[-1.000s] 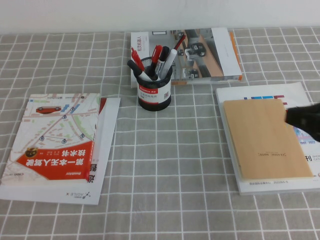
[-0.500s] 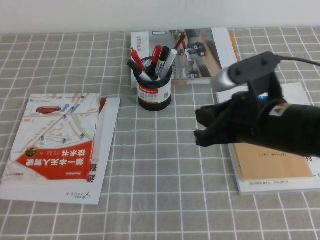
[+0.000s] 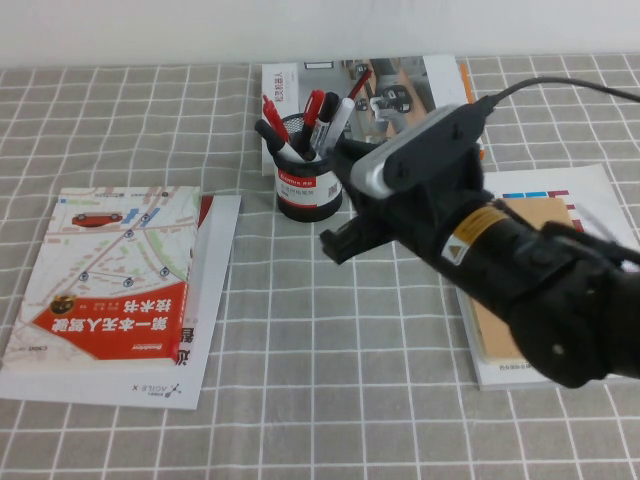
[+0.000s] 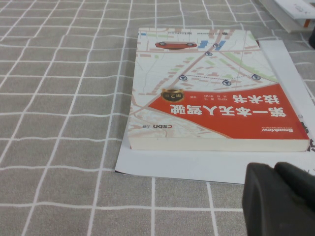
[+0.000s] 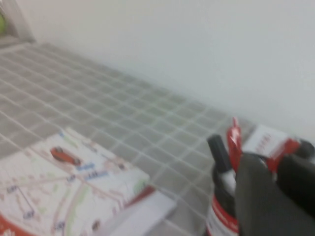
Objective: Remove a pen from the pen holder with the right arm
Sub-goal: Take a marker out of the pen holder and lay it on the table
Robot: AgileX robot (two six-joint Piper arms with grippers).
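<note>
Left gripper: well left of the pen holder, low by the red book; fingers pressed together, holding nothing.
Pen holder: black mesh cup, upright on the table, just in front of a closed magazine.
Pens: red and black caps, all standing in the pen holder, crowded and fanned out; none lifted.
Right gripper: just right of the pen holder, about rim level, pointed at it; fingers parted by a narrow gap, empty.
Tan notebook: well right of the pen holder, partly under the right arm.
Step judged: approach; grasp not begun.
Risk, tipping: likely if a finger strikes the rim side-on; light cup, top-heavy load.
Risk, wrong grasp: narrow gap may push a cap aside; close-packed pens may come out two together.
</note>
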